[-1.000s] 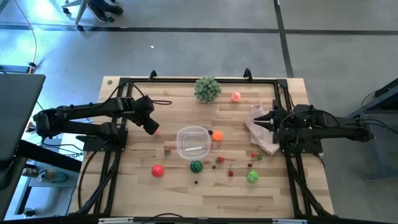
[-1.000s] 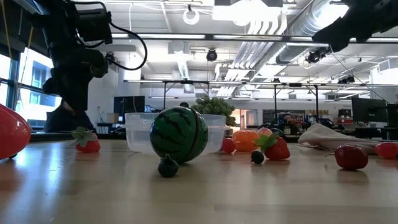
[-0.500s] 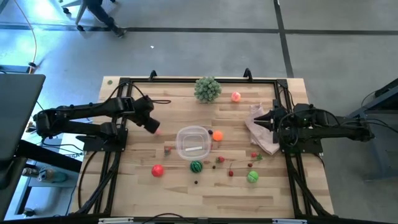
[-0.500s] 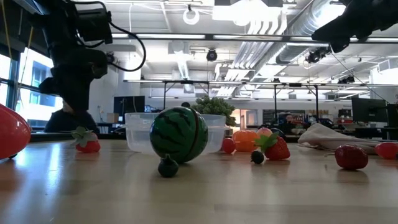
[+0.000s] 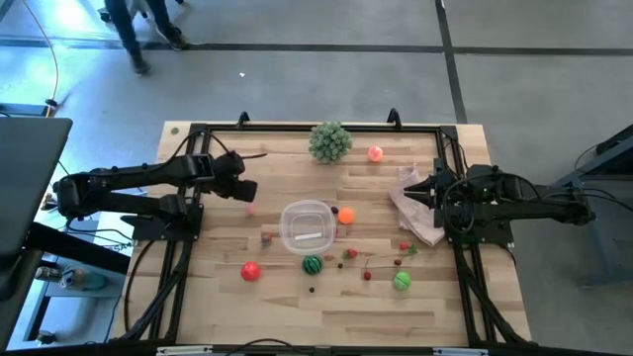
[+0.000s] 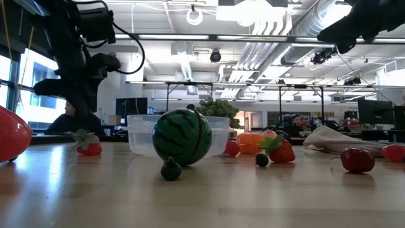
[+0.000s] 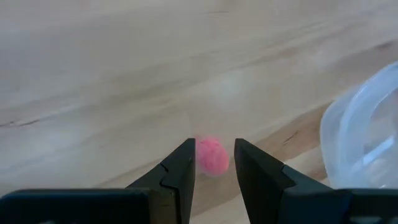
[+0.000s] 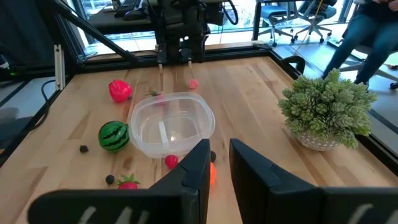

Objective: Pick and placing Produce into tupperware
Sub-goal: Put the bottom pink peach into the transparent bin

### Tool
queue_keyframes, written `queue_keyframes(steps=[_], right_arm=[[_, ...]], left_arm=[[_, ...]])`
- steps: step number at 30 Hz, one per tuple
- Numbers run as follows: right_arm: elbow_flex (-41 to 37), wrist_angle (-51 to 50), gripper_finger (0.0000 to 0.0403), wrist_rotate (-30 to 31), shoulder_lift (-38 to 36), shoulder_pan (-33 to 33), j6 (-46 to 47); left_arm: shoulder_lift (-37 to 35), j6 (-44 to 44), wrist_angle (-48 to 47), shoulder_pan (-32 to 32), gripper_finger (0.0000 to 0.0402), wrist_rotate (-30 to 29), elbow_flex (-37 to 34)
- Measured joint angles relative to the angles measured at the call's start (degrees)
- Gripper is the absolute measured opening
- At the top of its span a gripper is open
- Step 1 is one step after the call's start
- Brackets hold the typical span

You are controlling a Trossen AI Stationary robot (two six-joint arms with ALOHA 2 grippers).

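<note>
**Left end effector poised over a pink ball beside the tupperware**

At the left side of the desk (image 5: 227, 307), the left end effector (image 5: 245, 190) hangs just above the wood. Its two dark fingers (image 7: 180, 171) are spread a little, and the small pink ball (image 7: 212, 155) shows in the gap between them; whether they touch it cannot be told from these views. From above, the pink ball sits just beside the fingertips, near the left wall of the tupperware (image 5: 308, 225).

The tupperware stands open near the desk's middle. Around it lies the rest of the Produce: a red ball (image 5: 250, 270) to its front left, a striped green ball (image 5: 313, 265) at its front edge, an orange ball (image 5: 345, 214) touching or just beside its right wall, small red berries (image 5: 367, 275) in front, a green ball (image 5: 402, 282) further right, and another pink ball (image 5: 375, 153) near the bushy green ball (image 5: 329, 141) at the back.

At the right, the right end effector (image 5: 425, 192) waits over the pale cloth, its fingers (image 8: 252, 171) slightly apart and holding nothing.
</note>
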Motion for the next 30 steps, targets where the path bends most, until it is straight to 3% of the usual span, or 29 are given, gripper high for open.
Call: queue_keyframes(steps=[8, 13, 18, 24, 30], right_arm=[[0.0, 0.0, 0.0052, 0.0, 0.0, 0.0, 0.0], [0.0, 0.0, 0.0052, 0.1, 0.0, 0.0, 0.0], [0.0, 0.0, 0.0052, 0.1, 0.0, 0.0, 0.0], [0.0, -0.1, 0.0052, 0.1, 0.0, 0.0, 0.0], [0.0, -0.2, 0.0052, 0.1, 0.0, 0.0, 0.0]], left_arm=[[0.0, -9.9, 3.6, -4.0, 0.0101, -0.9, -3.3], [0.4, -11.0, 3.4, -6.1, 0.0101, -0.4, -3.5], [1.7, -19.0, 6.0, -9.2, 0.0101, -0.2, -3.5], [8.4, -22.8, 7.4, -11.5, 0.0101, -4.4, -3.5], [13.3, -23.2, 12.2, -11.3, 0.0101, -4.8, -3.5]])
